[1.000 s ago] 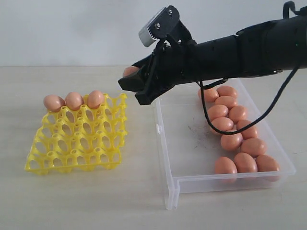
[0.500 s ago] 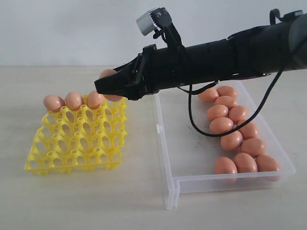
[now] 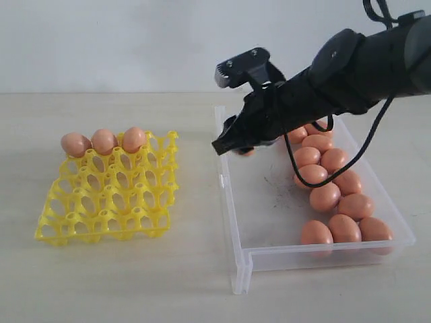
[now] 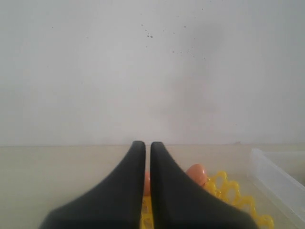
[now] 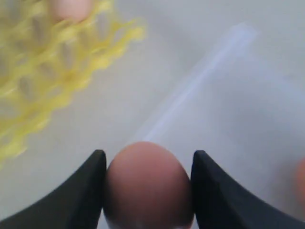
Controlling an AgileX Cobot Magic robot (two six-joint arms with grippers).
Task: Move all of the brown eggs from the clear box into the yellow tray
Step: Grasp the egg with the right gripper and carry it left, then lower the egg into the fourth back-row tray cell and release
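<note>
on the left, the yellow tray (image 3: pixel 101 233) carries three brown eggs (image 3: pixel 103 141) along its back row. the left gripper (image 4: pixel 143 144), seen only from its own wrist camera, is held level short of the tray with its jaws pressed almost together. to the right, the right gripper (image 3: pixel 229 145) is clamped on one egg (image 5: pixel 147 186) above the left wall of the clear box (image 3: pixel 229 202), and the other eggs (image 3: pixel 325 198) lie clustered along the box's right side.

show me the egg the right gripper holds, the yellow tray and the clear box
held egg (image 5: pixel 147 183): right wrist view, middle of its shell
yellow tray (image 3: pixel 108 195): exterior view, empty lattice near its middle
clear box (image 3: pixel 323 258): exterior view, front wall
</note>
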